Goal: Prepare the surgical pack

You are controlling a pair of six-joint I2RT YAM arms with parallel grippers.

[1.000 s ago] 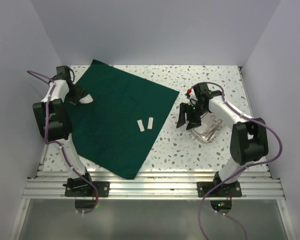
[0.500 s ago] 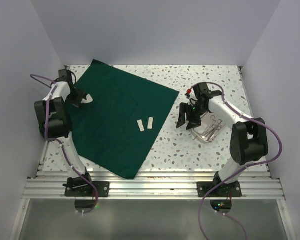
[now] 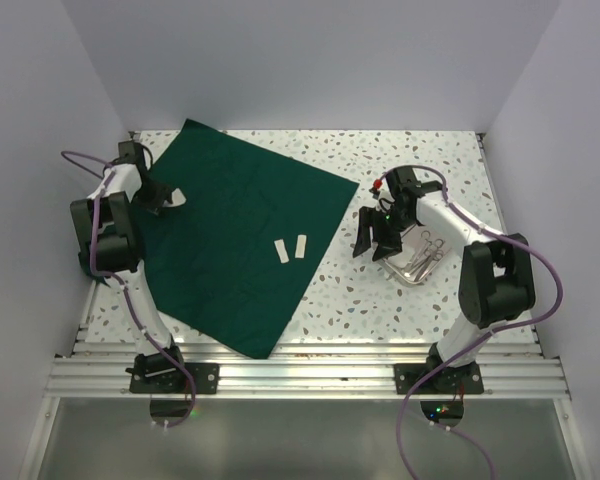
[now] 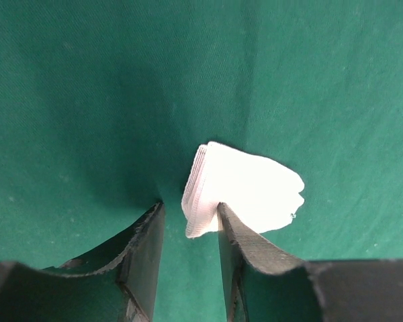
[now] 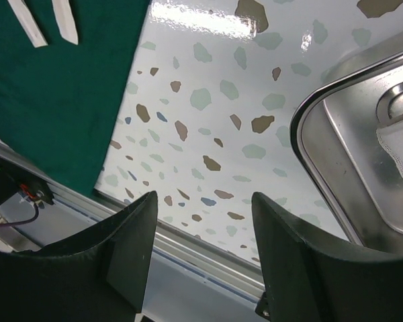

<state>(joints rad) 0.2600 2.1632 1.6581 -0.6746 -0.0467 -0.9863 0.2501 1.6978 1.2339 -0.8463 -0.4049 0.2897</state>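
Barely parted, the left tool [image 4: 190,211] straddles a folded white gauze pad's [image 4: 248,191] corner on flat dark green cloth [image 4: 87,100]; the right tool [image 5: 203,201] gapes empty.

Green cloth [image 3: 235,235] spread flat, two white strips [image 3: 291,249] on it; steel tray [image 3: 422,262] beside right pincer [image 3: 373,241].

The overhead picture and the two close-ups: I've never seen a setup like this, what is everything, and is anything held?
Two robot arms stand at a table. The overhead view shows both; each close-up comes from a camera on one arm's wrist. On the table lie a green cloth with two white strips and a folded white pad, and a steel tray of instruments. The left tool sits slightly open at the pad; the right tool, open, hangs beside the tray. Nothing is held.
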